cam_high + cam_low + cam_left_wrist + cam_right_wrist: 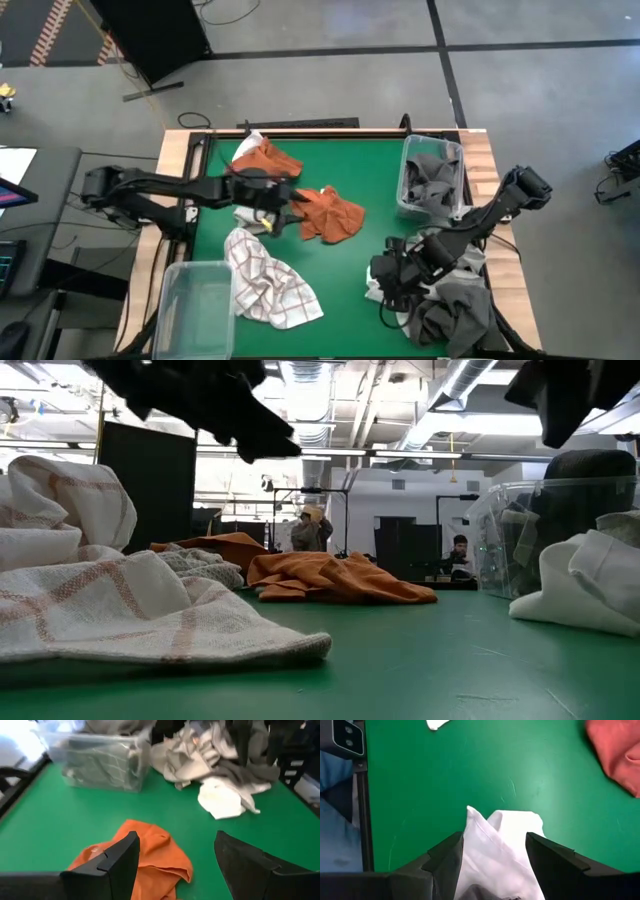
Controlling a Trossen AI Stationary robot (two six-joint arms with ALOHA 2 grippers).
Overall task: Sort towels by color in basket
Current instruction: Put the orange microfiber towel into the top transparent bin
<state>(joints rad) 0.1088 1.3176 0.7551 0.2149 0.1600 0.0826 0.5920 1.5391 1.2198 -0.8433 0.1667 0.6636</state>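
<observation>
Towels litter the green surface [350, 280]: an orange towel [333, 213] mid-surface below the released left hand [175, 865]; the right hand [492, 865], spread, straddles a white towel [500, 855]. People [460, 555] stand in the room behind.

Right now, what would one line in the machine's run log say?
left end effector: open over orange towel | right end effector: open around white towel | grey towels in bin

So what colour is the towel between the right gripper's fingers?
Plain white towel; the right wrist view shows it best, between the open right gripper.
</observation>
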